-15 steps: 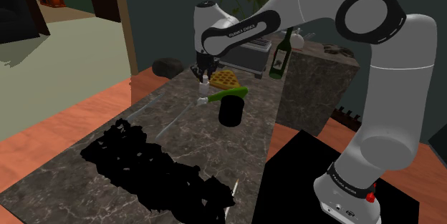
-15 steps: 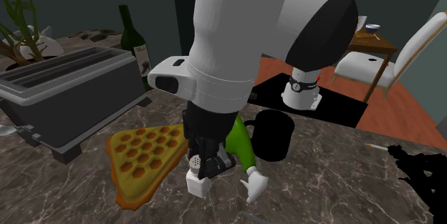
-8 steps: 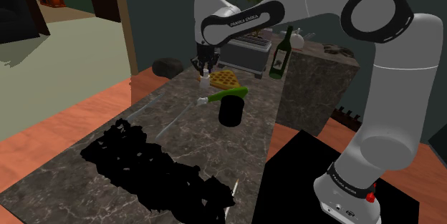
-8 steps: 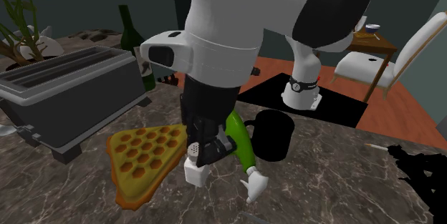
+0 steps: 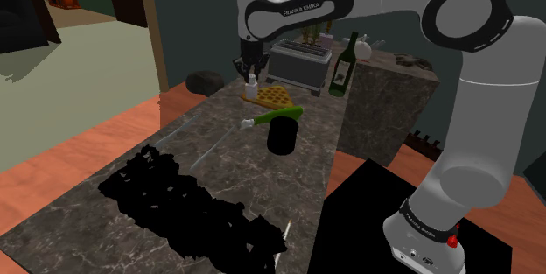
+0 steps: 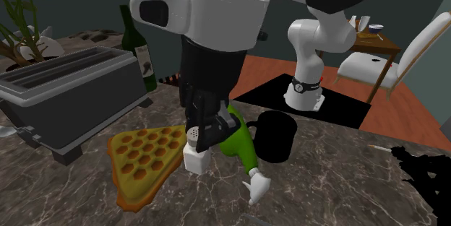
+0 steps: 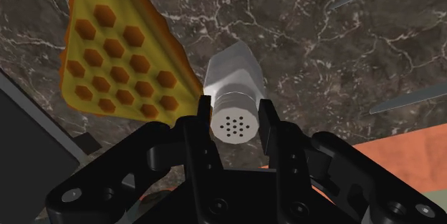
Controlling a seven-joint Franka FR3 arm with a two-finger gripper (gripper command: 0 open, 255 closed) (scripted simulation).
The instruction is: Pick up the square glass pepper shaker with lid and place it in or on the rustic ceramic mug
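White shaker (image 7: 231,72) is being clasped at its lid by the gripper (image 7: 235,115), off the counter (image 6: 340,188), ready for the black mug (image 6: 277,136).

A dark marble table (image 5: 219,154) carries a grey toaster (image 6: 69,94) at its far end, with a green wine bottle (image 5: 342,69) beside it near the corner. A yellow triangular waffle (image 7: 118,51) lies just in front of the toaster. Near the waffle, toward the table's middle, lies a green tool with a white end (image 6: 242,149). A ragged black patch (image 5: 184,202) covers the table's near end. A leafy plant (image 6: 25,15) stands behind the toaster.
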